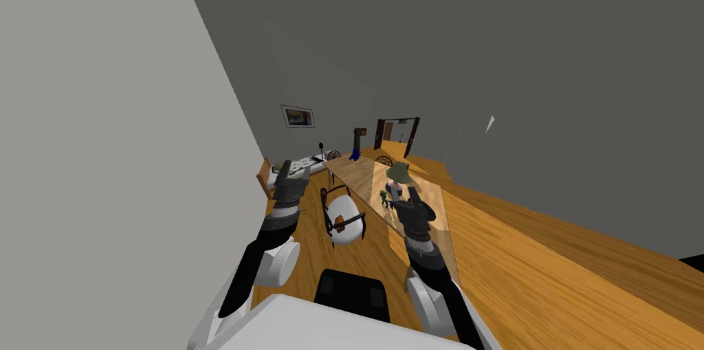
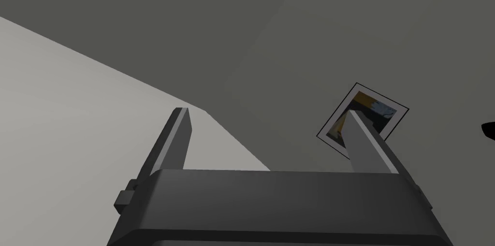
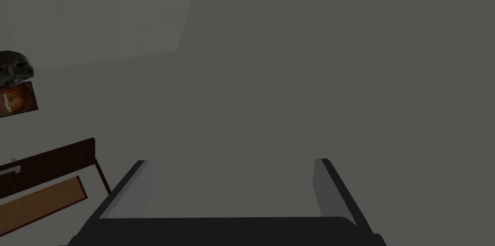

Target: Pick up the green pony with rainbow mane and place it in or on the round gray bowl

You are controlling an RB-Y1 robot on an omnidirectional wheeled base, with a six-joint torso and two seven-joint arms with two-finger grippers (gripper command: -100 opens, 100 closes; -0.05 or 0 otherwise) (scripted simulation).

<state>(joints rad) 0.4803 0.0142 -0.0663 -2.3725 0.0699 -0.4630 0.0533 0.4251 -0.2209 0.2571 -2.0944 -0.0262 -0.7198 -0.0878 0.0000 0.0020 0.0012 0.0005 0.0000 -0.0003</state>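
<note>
A small green figure (image 1: 383,196), likely the pony, stands on the long wooden table (image 1: 357,174), too small for its mane to show. Just beyond it sits a rounded olive-grey thing (image 1: 399,172); I cannot tell whether it is the bowl. My right gripper (image 1: 402,200) is raised over the table still well short of the green figure. In the right wrist view the right gripper (image 3: 232,185) is open and empty, facing a grey wall. My left gripper (image 1: 292,175) is held up to the left of the table, and in the left wrist view the left gripper (image 2: 270,132) is open and empty.
A white round-backed chair (image 1: 344,219) stands at the table's left side, between my arms. A blue object (image 1: 355,155) and a tall dark one (image 1: 357,136) are at the table's far end. A light wall (image 1: 103,160) runs close on my left. A doorway (image 1: 395,131) lies far ahead.
</note>
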